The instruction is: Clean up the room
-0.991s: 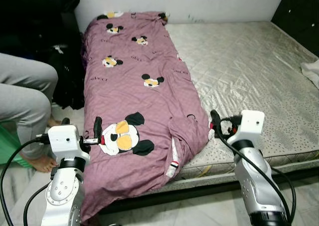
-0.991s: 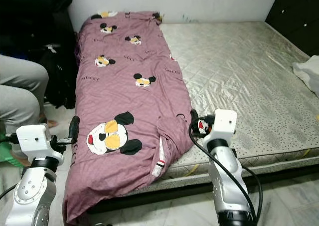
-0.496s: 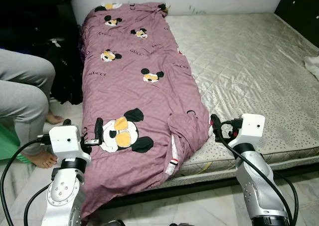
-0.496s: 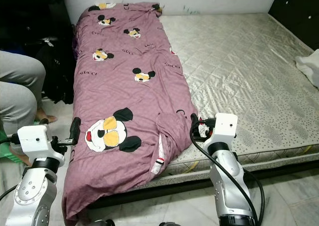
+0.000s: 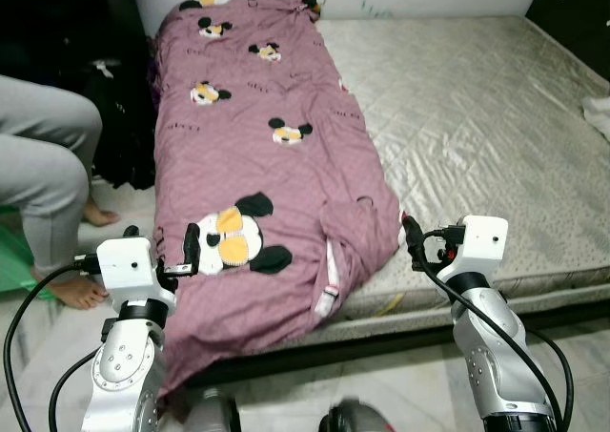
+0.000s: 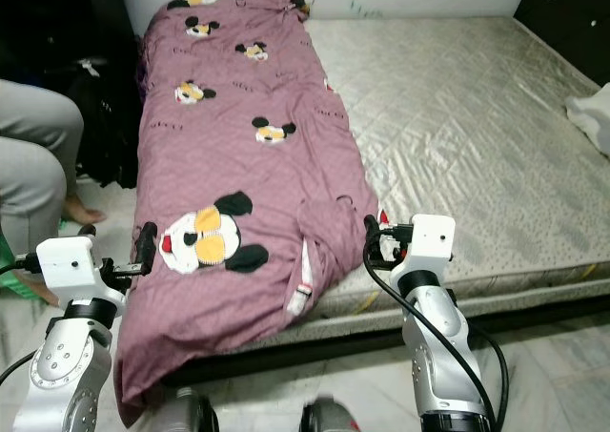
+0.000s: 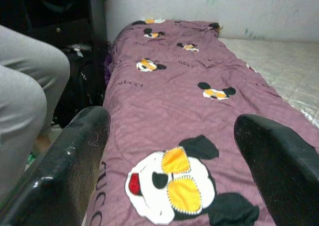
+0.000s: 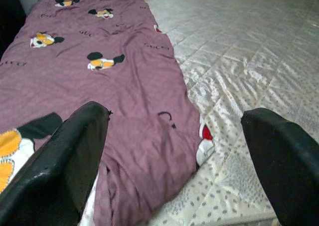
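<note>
Here, purple quilt [image 5: 267, 165] lies between left gripper [image 5: 189, 249] — right gripper [image 5: 412, 236] (both agape).

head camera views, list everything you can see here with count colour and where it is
quilt: 1, purple with cartoon mouse prints, folded lengthwise along the left side of the mattress, near end hanging over the edge
mattress: 1, pale grey quilted, bare on its right part
white cloth: 1, white, at the mattress's far right edge
black bags: dark pile on the floor left of the bed, count unclear
green object: 1, green, on the floor at far left, partly cut off
person: 1, grey trousers, bare foot on the floor, seated left of the bed
left gripper: 1, black fingers, open, at the quilt's near left corner
right gripper: 1, black fingers, open, at the quilt's near right edge
</note>
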